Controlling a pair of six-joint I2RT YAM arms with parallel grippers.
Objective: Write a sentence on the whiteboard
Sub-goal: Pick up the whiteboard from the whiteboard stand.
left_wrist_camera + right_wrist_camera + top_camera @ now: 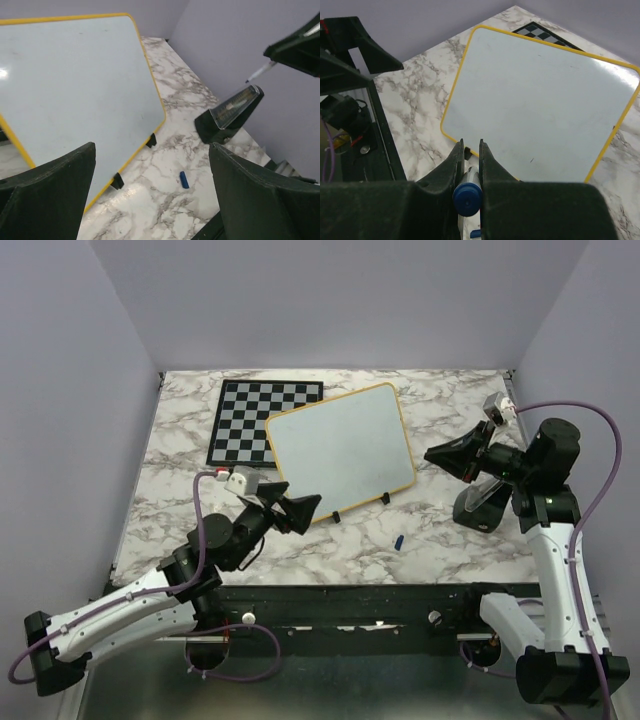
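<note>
Roughly left-to-right, whiteboard (pixel 340 455) long axis, right gripper (pixel 432 454) clamped on marker (pixel 466 198), left gripper (pixel 312 508) apart.

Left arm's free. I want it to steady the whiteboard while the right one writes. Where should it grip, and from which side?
Probably the whiteboard's yellow frame on the near edge, left of the black feet, approached low from the near-left, where the open left gripper is. The board is thin and the feet seem to lift that edge, leaving room beneath.
</note>
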